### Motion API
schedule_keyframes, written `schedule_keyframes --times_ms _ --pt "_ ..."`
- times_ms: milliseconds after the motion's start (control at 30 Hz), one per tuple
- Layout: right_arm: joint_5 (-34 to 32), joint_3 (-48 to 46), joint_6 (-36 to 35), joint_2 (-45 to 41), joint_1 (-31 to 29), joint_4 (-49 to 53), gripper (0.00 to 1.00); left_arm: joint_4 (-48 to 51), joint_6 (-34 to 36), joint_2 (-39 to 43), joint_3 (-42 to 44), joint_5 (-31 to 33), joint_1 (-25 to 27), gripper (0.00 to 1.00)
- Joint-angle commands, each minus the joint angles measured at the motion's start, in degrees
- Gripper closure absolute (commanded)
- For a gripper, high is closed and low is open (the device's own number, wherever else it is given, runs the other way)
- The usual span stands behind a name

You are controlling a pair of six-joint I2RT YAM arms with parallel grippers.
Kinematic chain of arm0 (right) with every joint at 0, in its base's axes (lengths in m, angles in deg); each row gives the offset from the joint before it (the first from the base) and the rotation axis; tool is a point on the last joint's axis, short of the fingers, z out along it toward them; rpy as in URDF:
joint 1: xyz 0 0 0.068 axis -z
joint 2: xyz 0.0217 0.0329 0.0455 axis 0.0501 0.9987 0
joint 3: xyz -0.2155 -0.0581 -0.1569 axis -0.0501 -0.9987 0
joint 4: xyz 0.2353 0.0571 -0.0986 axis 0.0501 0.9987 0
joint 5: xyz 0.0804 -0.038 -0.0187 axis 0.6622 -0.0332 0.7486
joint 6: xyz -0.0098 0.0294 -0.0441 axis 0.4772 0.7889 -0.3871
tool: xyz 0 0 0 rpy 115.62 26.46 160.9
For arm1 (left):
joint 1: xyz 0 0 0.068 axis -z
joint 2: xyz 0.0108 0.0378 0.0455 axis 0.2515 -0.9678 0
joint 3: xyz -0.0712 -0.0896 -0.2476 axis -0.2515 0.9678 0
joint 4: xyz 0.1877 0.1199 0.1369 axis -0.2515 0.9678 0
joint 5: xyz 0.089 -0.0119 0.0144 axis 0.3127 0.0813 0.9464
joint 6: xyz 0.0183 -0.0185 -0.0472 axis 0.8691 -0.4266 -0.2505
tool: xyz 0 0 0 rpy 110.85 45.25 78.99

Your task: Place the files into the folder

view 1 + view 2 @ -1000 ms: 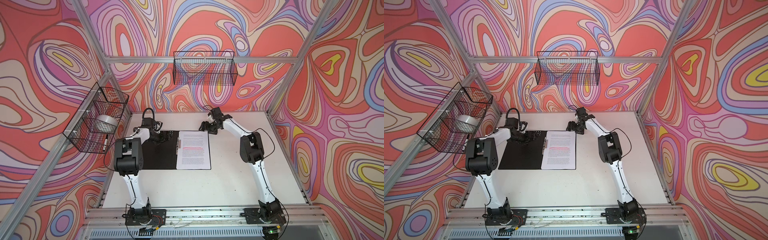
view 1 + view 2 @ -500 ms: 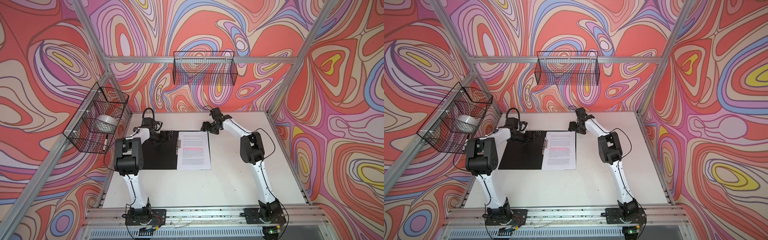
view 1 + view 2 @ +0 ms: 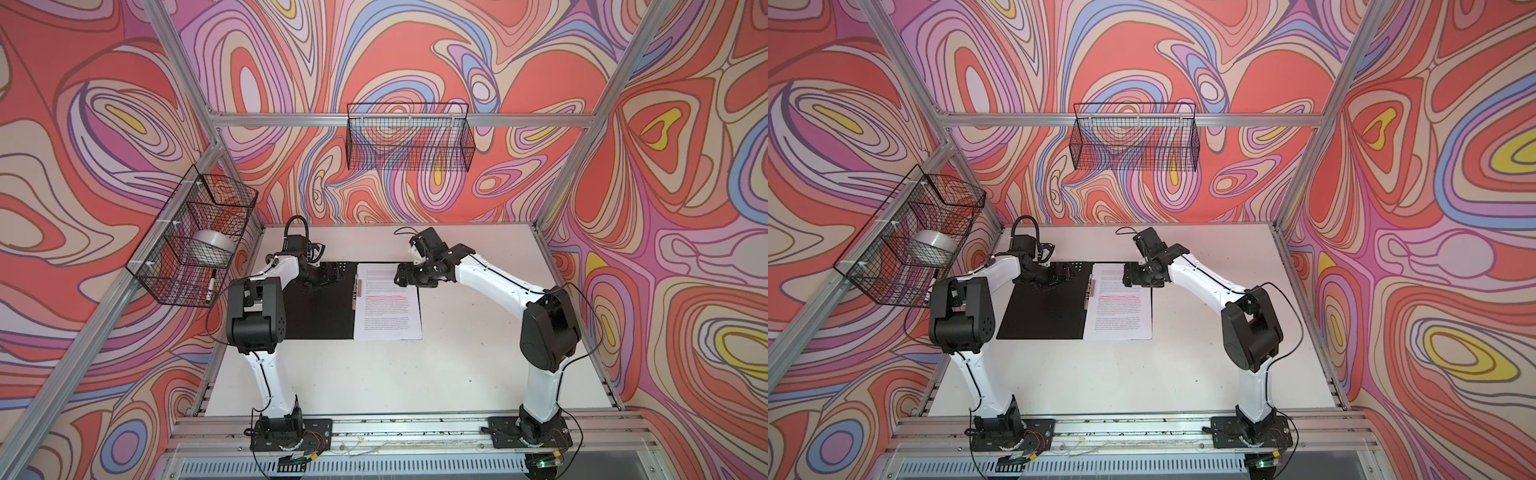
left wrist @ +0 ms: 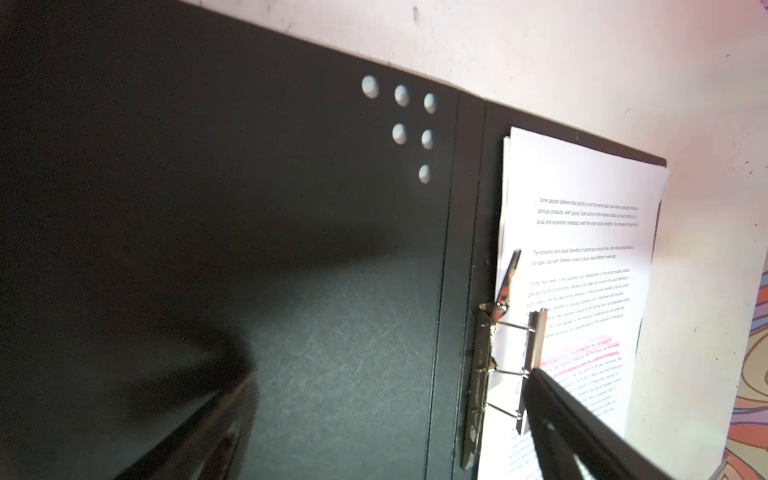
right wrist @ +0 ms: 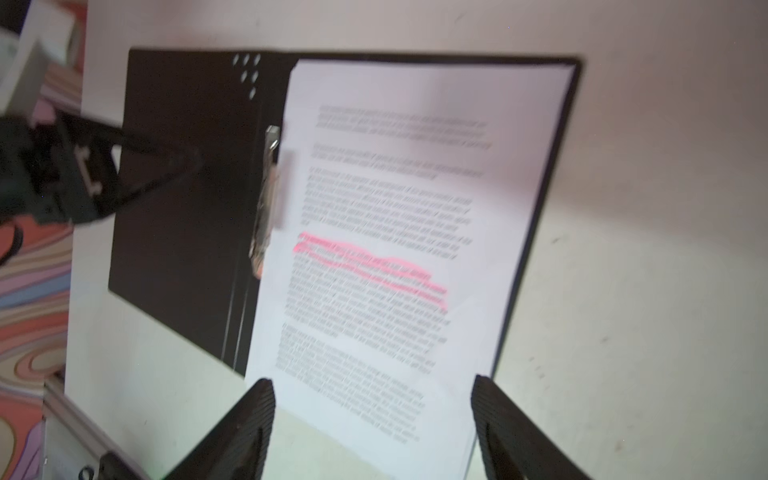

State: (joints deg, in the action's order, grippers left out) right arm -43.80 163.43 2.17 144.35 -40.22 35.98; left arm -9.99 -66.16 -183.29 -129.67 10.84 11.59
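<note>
On the tabletop (image 3: 374,374), your files (image 3: 388,307) lie in the open folder (image 3: 320,316) beside its metal clip (image 3: 356,291) — your left pincer (image 3: 330,276) wide over its left half, your right pincer (image 3: 404,279) spread, empty, above their far edge.

The cell is enclosed by walls (image 3: 415,54) printed with swirls of red, pink, purple, blue and yellow, and is edged by aluminium profiles (image 3: 291,119). A white tabletop (image 3: 374,374) is spread beneath the left pincer (image 3: 328,276) and the right pincer (image 3: 399,277). High behind the right pincer, a black wire basket (image 3: 409,137) is hung on the back wall. Outward of the left pincer, a compartmented wire basket (image 3: 195,237) is mounted, in which a white bowl (image 3: 210,245) and a marker (image 3: 211,286) are kept.
</note>
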Motion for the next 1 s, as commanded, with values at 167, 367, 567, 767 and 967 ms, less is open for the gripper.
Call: schedule_keyframes --times_ms 167,367,567,767,967 --pt "-3.9 -11.8 8.2 -6.0 -13.5 1.2 0.30 0.2 -1.9 3.2 0.2 -0.8 -0.1 0.00" --pt "-6.9 -12.1 9.8 -3.1 -19.2 2.8 0.31 -0.5 -3.1 3.7 2.0 -0.5 -0.3 0.00" --pt "-10.7 -2.7 8.1 1.3 -19.6 3.4 0.30 3.1 -4.7 2.9 2.7 2.0 -0.4 0.00" --pt "-11.8 15.8 2.4 13.2 -16.9 8.1 0.31 1.8 -3.4 6.4 7.9 1.0 -0.8 0.01" --pt "-5.7 30.4 -0.9 23.2 -9.5 7.0 0.32 4.1 -4.6 7.6 9.7 2.3 -2.2 0.06"
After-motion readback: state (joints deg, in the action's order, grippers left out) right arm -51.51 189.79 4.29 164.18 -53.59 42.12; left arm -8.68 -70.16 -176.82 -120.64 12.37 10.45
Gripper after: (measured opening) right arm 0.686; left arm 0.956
